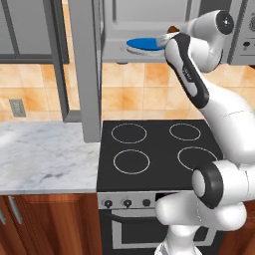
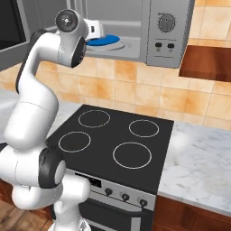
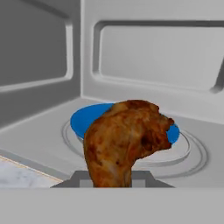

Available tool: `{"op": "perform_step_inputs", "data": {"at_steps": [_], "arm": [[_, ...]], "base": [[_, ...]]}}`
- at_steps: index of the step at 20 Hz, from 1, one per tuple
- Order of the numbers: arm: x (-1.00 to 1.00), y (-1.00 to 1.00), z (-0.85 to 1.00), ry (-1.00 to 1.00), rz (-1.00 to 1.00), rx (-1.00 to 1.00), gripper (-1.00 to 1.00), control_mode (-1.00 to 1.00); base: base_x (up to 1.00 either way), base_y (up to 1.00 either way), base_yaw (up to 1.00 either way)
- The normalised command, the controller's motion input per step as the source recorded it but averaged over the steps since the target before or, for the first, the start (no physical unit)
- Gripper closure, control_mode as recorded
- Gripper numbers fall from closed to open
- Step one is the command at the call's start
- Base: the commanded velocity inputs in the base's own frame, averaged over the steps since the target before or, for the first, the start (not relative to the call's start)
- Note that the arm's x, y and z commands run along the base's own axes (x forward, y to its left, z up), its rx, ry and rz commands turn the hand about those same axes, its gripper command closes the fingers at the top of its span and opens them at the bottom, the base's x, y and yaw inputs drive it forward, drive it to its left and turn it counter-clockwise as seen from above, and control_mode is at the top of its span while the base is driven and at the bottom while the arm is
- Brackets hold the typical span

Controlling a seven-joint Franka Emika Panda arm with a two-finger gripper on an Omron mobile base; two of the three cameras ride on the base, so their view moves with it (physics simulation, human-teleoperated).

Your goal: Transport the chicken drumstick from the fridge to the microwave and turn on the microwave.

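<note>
4 white rings mark the black stove (image 1: 154, 149) nearest the base, with a marble surface (image 1: 45, 157) beside it. Above the stove, the white arm reaches up to the open microwave (image 2: 149, 31). The pincer (image 3: 109, 181) is closed on the chicken drumstick (image 3: 124, 142), held at the microwave's mouth in front of the blue plate (image 3: 83, 120). Behind the plate stands the grey back wall of the microwave.
</note>
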Motion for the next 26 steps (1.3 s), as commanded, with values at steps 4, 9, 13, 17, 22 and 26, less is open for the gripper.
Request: {"op": "perform_step_inputs", "data": {"at_steps": [4, 9, 13, 17, 22, 26], "arm": [[0.48, 0.01, 0.0, 0.01, 0.04, 0.0, 1.0, -1.0], [0.43, 0.03, -0.05, 0.05, 0.03, 0.0, 1.0, -1.0], [0.48, 0.04, -0.05, 0.04, 0.04, 0.0, 1.0, -1.0], [0.52, 0.08, -0.13, 0.05, 0.05, 0.0, 1.0, -1.0], [0.49, 0.12, -0.2, 0.05, 0.04, 0.0, 1.0, -1.0], [0.42, 0.09, -0.11, 0.03, 0.03, 0.0, 1.0, -1.0]], "base": [[0.0, 0.0, 0.0], [0.0, 0.0, 0.0], [0.0, 0.0, 0.0], [0.0, 0.0, 0.0], [0.0, 0.0, 0.0], [0.0, 0.0, 0.0]]}}
